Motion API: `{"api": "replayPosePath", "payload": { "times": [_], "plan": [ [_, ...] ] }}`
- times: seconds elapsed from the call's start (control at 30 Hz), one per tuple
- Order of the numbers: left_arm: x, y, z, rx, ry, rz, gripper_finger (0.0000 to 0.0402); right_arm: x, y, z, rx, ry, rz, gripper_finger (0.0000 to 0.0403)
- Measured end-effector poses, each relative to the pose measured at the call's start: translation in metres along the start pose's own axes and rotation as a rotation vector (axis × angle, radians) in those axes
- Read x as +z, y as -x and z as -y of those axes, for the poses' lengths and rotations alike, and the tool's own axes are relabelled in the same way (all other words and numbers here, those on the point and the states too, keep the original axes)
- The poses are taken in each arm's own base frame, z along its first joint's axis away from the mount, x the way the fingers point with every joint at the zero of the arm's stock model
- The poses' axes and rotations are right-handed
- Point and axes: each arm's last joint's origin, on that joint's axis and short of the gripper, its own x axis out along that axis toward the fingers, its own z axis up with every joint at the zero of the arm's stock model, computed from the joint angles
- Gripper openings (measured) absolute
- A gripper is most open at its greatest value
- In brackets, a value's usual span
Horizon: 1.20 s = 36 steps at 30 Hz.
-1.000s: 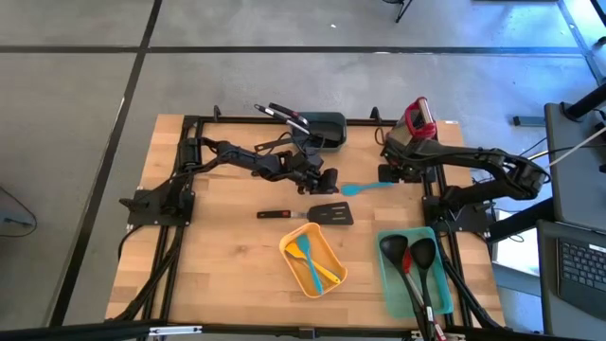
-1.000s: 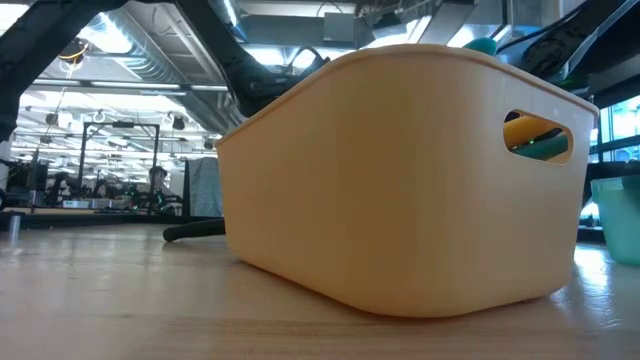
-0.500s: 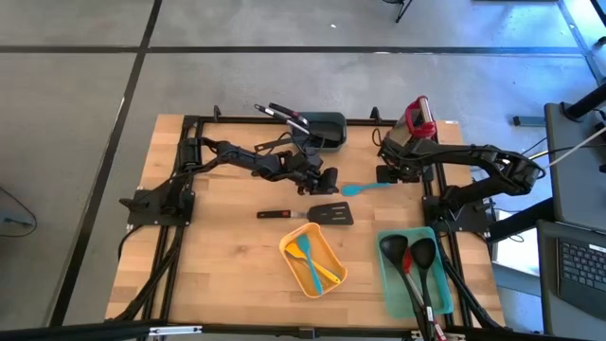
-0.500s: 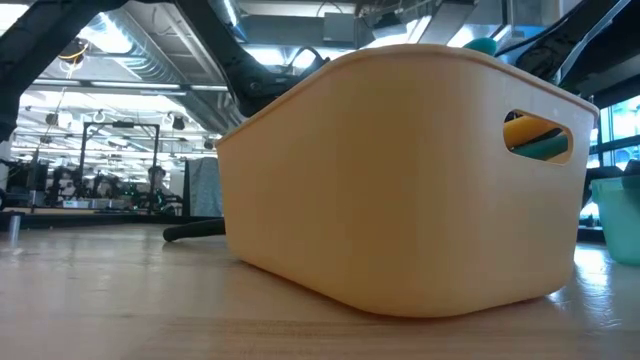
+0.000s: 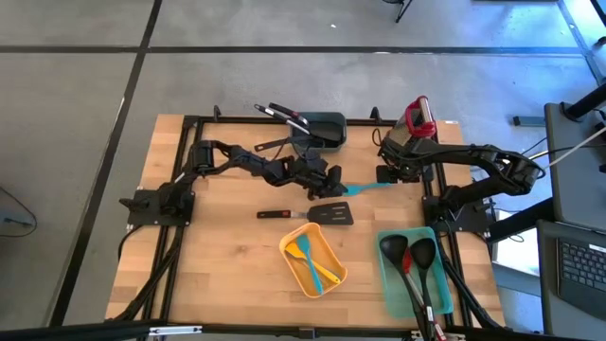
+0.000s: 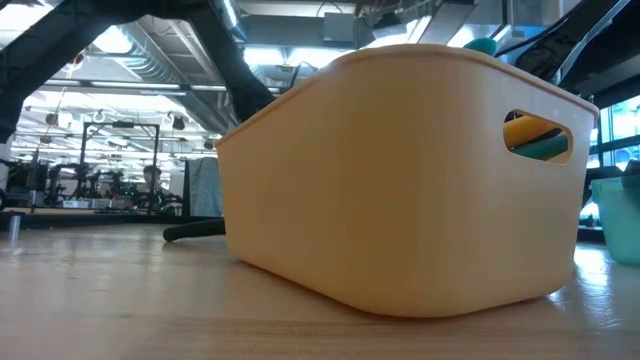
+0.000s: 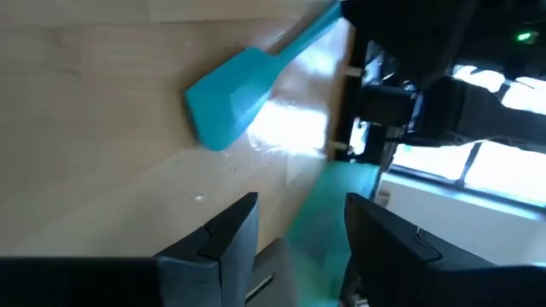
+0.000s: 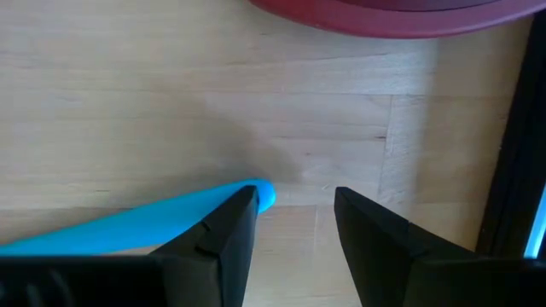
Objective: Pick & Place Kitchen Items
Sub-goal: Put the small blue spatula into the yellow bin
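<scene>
No writing is legible. A flat-bladed teal silicone spatula [image 5: 365,188] lies on the wooden surface [image 5: 227,246] between the parted, empty left pincer [image 5: 333,181] and the parted right pincer [image 5: 390,173].

Open bare wood across the left half of the table [image 5: 199,275], free for passing. Middle crowded: teal spatula [image 5: 367,187] lying flat between the left gripper [image 5: 331,178] and right gripper [image 5: 390,173], black turner [image 5: 312,214] just in front of it, yellow bin [image 5: 313,260] nearer still. Blocked at the far edge by a dark bin [image 5: 324,129] and a red-topped grey utensil [image 5: 418,116], at the near right corner by a teal bin [image 5: 390,280] of ladles
</scene>
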Motion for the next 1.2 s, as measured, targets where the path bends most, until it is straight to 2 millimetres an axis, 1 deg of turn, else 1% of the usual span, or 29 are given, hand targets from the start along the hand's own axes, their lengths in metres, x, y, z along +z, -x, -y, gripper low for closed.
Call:
{"api": "replayPosePath", "payload": {
  "times": [0.07,0.13,0.33,0.43,0.5,0.57,0.67,0.8,0.97,1.2],
  "plan": [
    [0.001,0.001,-0.001,0.027,-0.019,-0.008,0.0164,0.000,0.000,0.000,0.000,0.000,0.000,0.0167],
    [0.003,0.000,0.003,0.059,-0.085,-0.036,0.0157,0.000,0.000,0.000,0.000,0.000,0.000,0.0167],
    [0.002,-0.010,0.026,0.221,-0.378,-0.091,0.0142,0.000,0.000,0.000,-0.001,0.001,0.000,0.0167],
    [0.003,-0.010,0.043,0.257,-0.511,-0.084,0.0143,0.000,0.000,0.000,-0.001,0.001,0.000,0.0167],
    [0.006,-0.007,0.051,0.282,-0.557,-0.080,0.0148,0.000,0.000,0.000,-0.001,0.001,0.000,0.0167],
    [0.011,-0.005,0.051,0.314,-0.542,-0.074,0.0152,0.000,0.000,0.000,0.000,0.001,0.000,0.0167],
    [0.015,-0.002,0.046,0.359,-0.439,-0.068,0.0156,0.000,0.000,0.000,-0.001,0.004,-0.001,0.0167],
    [0.015,-0.001,0.039,0.397,-0.383,-0.095,0.0157,0.000,0.000,0.000,0.000,0.004,-0.001,0.0167],
    [0.011,-0.001,0.037,0.423,-0.367,-0.102,0.0157,0.000,0.000,0.000,0.002,0.004,-0.001,0.0167],
    [0.008,-0.004,0.039,0.415,-0.378,-0.084,0.0157,0.000,-0.001,0.000,0.001,0.004,0.001,0.0167]
  ]
}}
